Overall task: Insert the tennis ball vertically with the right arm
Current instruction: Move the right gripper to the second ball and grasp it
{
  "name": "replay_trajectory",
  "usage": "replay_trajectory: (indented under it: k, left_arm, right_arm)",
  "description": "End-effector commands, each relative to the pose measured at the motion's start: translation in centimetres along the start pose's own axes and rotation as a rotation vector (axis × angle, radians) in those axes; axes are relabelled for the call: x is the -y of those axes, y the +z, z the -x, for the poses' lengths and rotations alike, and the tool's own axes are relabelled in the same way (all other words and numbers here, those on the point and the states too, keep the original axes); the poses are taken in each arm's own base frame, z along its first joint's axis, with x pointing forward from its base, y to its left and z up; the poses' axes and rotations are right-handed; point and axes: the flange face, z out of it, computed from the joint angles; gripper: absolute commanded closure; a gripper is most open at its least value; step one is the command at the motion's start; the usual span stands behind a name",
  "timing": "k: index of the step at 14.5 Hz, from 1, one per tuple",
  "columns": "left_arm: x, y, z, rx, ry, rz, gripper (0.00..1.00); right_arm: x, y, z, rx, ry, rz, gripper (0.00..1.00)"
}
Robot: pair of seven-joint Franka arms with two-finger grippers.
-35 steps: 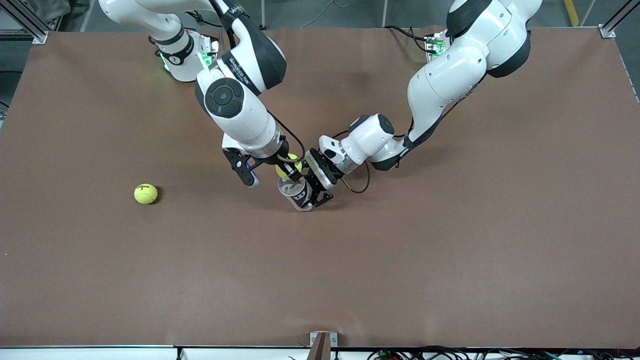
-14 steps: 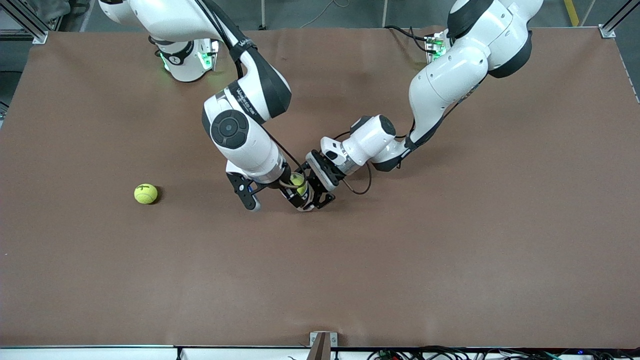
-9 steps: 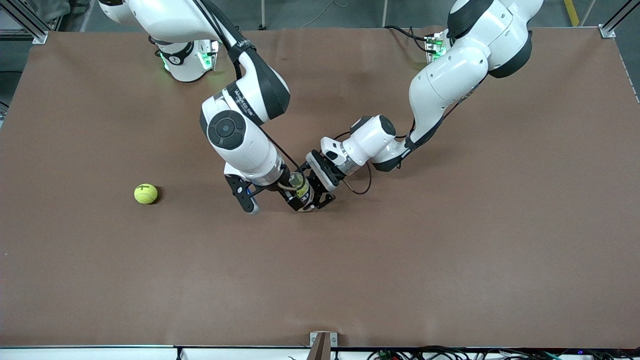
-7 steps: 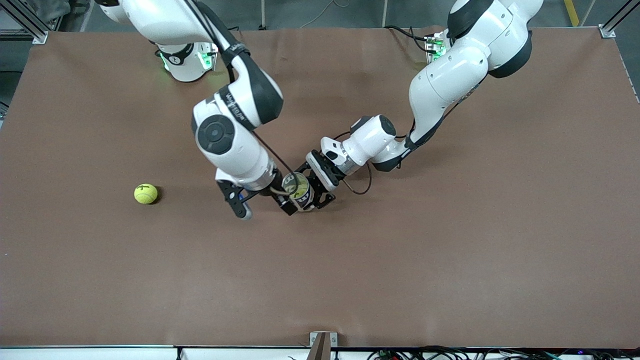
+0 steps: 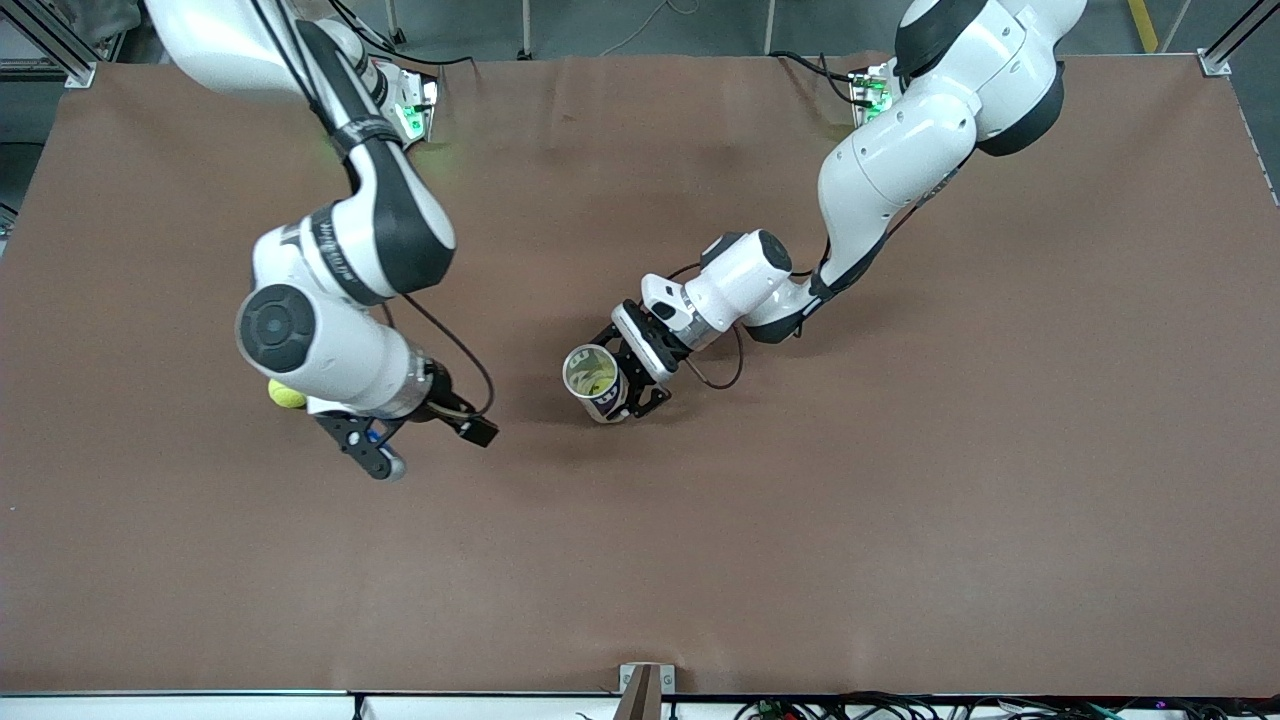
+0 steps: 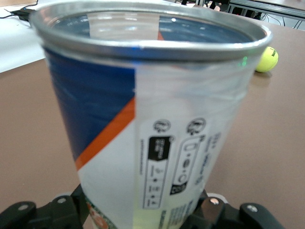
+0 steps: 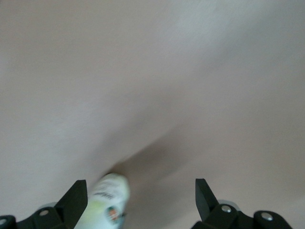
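You had a clear glossy plastic can there, shiny metal rim, printed label. The tennis ball looked fuzzy felt. The table was matt brown, smooth. The arms' shells looked glossy white plastic.

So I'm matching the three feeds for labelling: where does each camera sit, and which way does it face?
Front view: high across the table, facing both arms' bases; shows the brown table, left gripper clamped on the upright can, right gripper open in the air.
Left wrist view: on the left wrist, looking along its jaws at the can, a loose tennis ball farther off.
Right wrist view: on the right wrist, looking down at the table between open jaws.
Shared: front and left wrist views both show can and ball.
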Motion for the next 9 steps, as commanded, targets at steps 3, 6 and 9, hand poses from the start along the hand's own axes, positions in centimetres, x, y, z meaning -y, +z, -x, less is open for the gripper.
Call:
replay_trajectory:
  k: [3, 6, 9]
  left_arm:
    - [0.0, -0.2, 0.2, 0.004, 0.007, 0.008, 0.19]
    - [-0.1, -0.2, 0.2, 0.004, 0.009, 0.010, 0.19]
    - [-0.2, -0.2, 0.3, 0.006, 0.009, 0.012, 0.19]
  right_arm:
    - [-10.1, -0.9, -3.0, 0.014, -0.185, 0.056, 0.00]
    - [-15.7, -1.1, -4.9, 0.024, -0.270, 0.055, 0.00]
    - [-21.7, 0.0, -6.4, -0.037, -0.390, 0.072, 0.00]
